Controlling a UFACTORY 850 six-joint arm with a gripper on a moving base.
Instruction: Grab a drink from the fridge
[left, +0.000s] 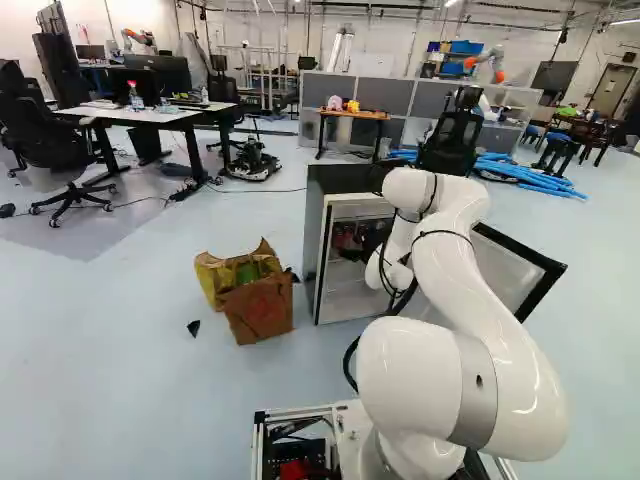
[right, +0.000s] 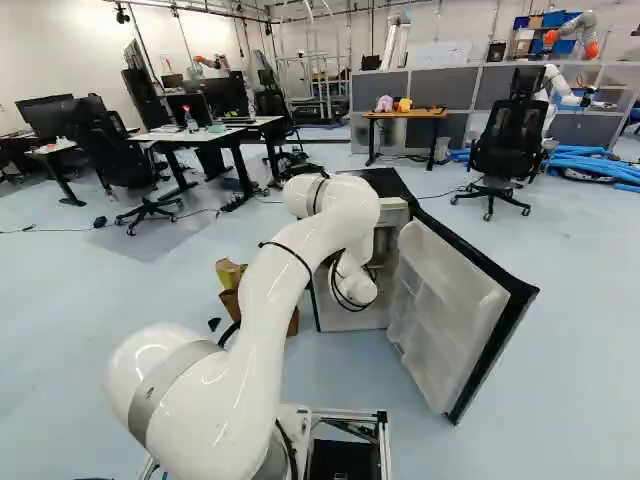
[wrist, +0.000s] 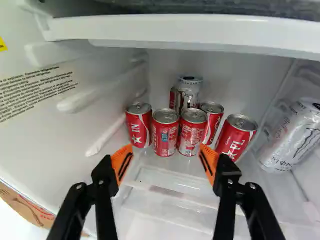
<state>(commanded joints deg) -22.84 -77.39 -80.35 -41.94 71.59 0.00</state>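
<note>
Pincer (left: 366, 243) spread apart at the open fridge (left: 345, 180). Ahead stand red cans (wrist: 165, 134), a silver can (wrist: 190, 91) behind.

The far silver can (wrist: 189, 91) is partly hidden behind the near red cans (wrist: 192, 135). The large silver can (wrist: 290, 140) at the right in the fridge (left: 313, 240) is cut off by the wrist view's edge. In the right base view, the paper bag (left: 260, 308) is mostly covered by the arm (right: 270, 320). The dark scrap (left: 194, 327) left of the bag is too small to be identified.
</note>
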